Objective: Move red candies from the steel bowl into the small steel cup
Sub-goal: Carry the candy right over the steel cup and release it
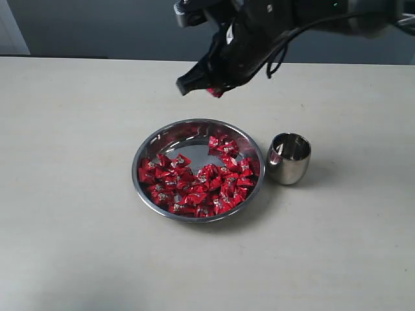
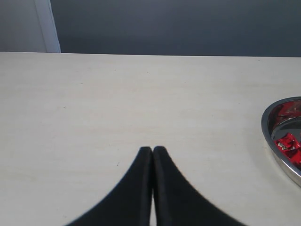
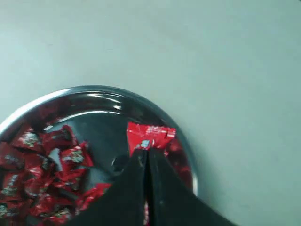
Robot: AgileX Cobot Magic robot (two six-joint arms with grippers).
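Red candies [image 1: 194, 181] lie heaped in the steel bowl [image 1: 188, 139] straight below the right pincer [image 1: 211, 87], which hangs in the air above the bowl's back rim. Its two black fingers are pressed narrow on a single candy [image 3: 150, 137]. That candy juts out past the fingertips, its long axis lying crosswise to the line where the fingers meet, with one flat, crinkled face turned up toward the wrist. The loose candies under it point every which way, most of them crowded on the side of the bowl away from the pincer's tip, leaving bare steel directly beneath the held one. The small steel cup [image 1: 288, 159] stands upright, mouth up, lower than the pincer and off to its side, just beside the bowl and apart from its rim; between pincer and cup lie only the bowl's rim and a strip of the pale table [image 1: 65, 194]. The left pincer [image 2: 152, 149] hangs over bare table with its fingers pressed together on nothing, the bowl's edge off to its side.
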